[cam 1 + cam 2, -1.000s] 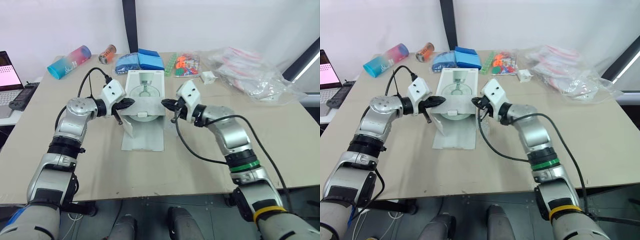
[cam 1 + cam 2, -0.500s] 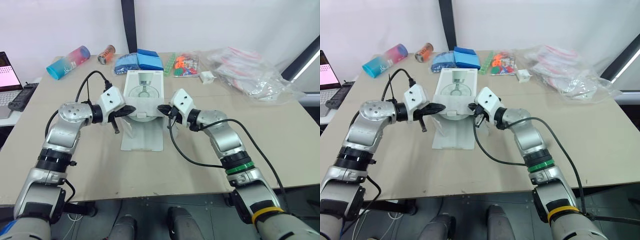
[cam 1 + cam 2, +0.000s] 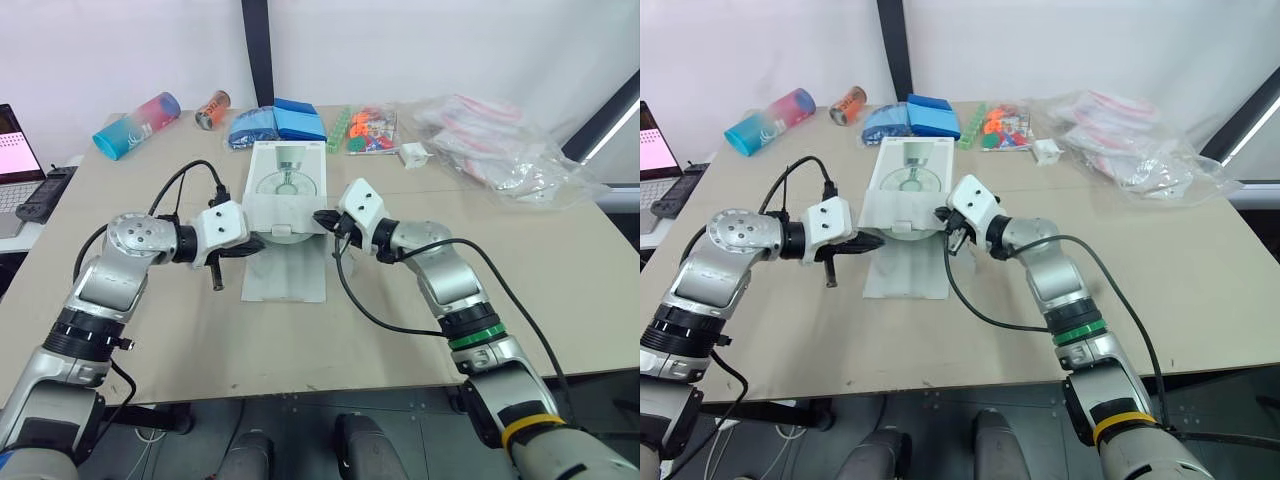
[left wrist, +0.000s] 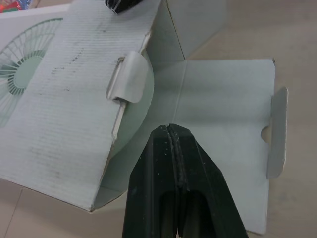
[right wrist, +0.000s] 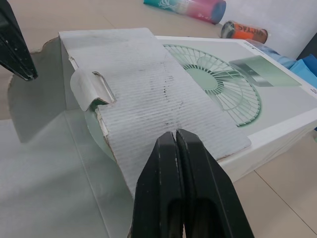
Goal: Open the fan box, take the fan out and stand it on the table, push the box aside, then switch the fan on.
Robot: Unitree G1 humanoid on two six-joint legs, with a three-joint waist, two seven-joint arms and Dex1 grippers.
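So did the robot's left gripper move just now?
Yes. The left gripper has slid back toward the robot, from beside the left wall of the fan box to its open front end, above the flat flap.

Open white cardboard fan box [image 3: 287, 180] with a printed green fan on top.
It lies flat near the far edge of the tan table [image 3: 400, 310], flap [image 3: 287, 272] spread toward the near edge; a pale green round fan [image 4: 139, 115] shows inside.

White corrugated-cardboard fan box [image 5: 163, 94]: matt, ribbed inner flap, smooth printed lid. Beige counter [image 3: 300, 340]: matt, smooth. Left claw [image 4: 170, 130]: matt black, probably plastic.
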